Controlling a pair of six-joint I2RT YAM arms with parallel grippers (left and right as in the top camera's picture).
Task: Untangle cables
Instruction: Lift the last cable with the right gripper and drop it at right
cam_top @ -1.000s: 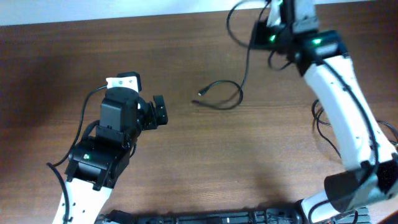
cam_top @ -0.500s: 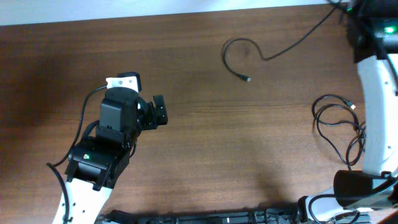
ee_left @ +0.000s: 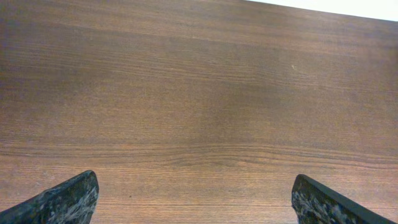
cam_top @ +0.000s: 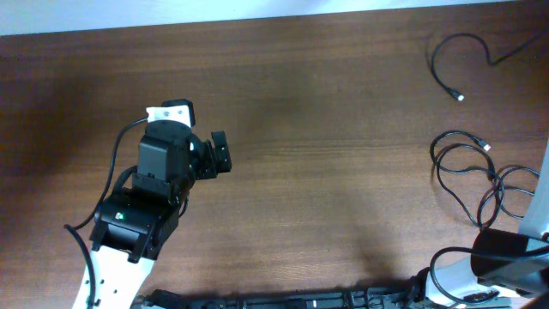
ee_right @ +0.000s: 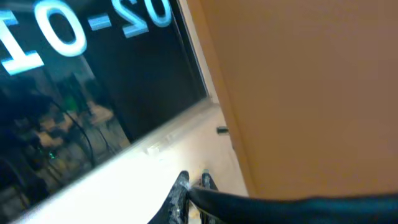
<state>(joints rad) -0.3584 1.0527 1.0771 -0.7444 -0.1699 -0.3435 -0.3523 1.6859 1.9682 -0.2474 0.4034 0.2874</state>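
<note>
black cables point(cam_top: 467, 176) far right — well apart from left gripper point(cam_top: 221, 152)

table point(cam_top: 343, 189): matt wood grain | cables point(cam_top: 470, 176): smooth black, probably plastic-sheathed

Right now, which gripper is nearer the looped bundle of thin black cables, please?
Right. The right gripper is off-frame past the bundle; the left gripper sits far left.

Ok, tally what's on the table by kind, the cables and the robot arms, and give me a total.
Lone cable: 1
Bunch of looped cables: 1 (its strands overlap too much to count separately)
Robot arms: 2, the left arm and the right arm, which is only partly in view
Total: 4
</note>
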